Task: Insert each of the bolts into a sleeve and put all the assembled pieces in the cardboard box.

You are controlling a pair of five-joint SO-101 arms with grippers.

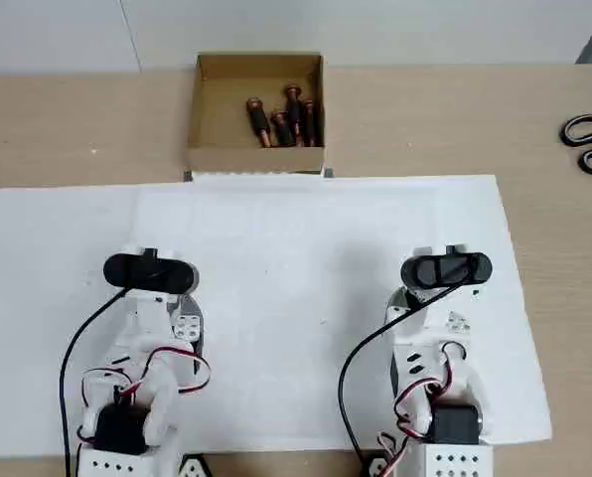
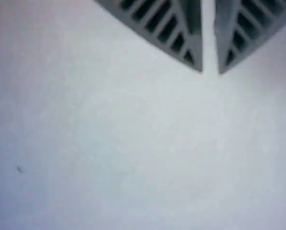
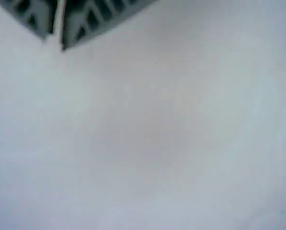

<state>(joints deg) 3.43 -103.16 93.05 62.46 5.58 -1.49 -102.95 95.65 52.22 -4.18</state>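
High cam: I look steeply down over the table (image 1: 554, 199), arms (image 1: 147, 338) at my near edge, whole white sheet (image 1: 306, 248) in frame.
L wrist cam: aimed down, v. close to sheet, L fingers (image 2: 176, 24) at frame edge.
R wrist cam: same, v. close, R fingers (image 3: 90, 19) at edge.
Shared: sheet, all 3 views.

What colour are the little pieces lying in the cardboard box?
The pieces are coppery with black sleeves; the high view shows them best.

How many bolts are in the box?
4, all in the cardboard box, toward its right side: the leftmost bolt lies slanted, and three more bolts crowd beside it. They overlap, so another may be hidden.
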